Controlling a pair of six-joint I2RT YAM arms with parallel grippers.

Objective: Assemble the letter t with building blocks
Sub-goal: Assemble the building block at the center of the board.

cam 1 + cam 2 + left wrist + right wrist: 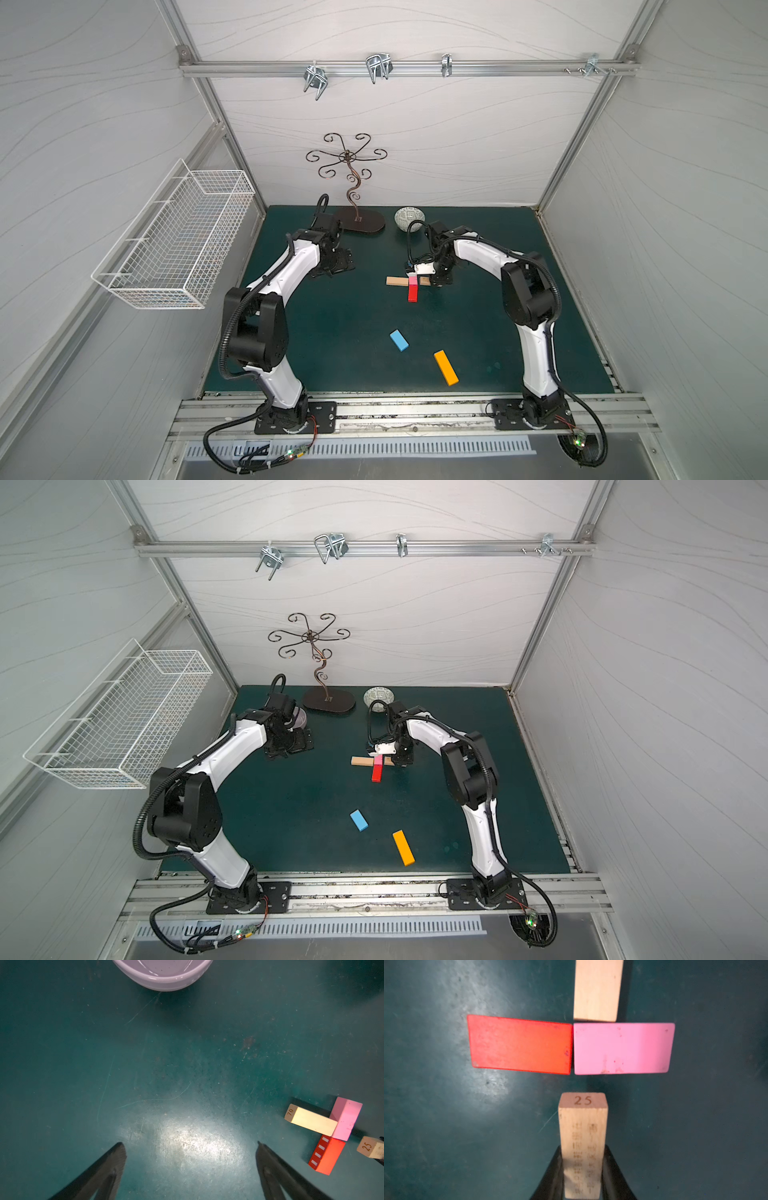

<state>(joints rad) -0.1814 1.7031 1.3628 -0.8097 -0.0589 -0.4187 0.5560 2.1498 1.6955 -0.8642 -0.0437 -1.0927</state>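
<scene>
Tan block marked 25 [583, 1118] is clamped in our right hand [583, 1149], just right of the pink block [623, 1048], long axis aimed left at it with a gap between. Left hand [189, 1142] is wide open, empty, well off left.

A scrolled metal stand [360, 221] is set at the back. A patterned bowl [409, 217] is placed just beside it, a lilac bowl [164, 978] near its other side, and a wire basket [174, 245] is hung farther off.
</scene>
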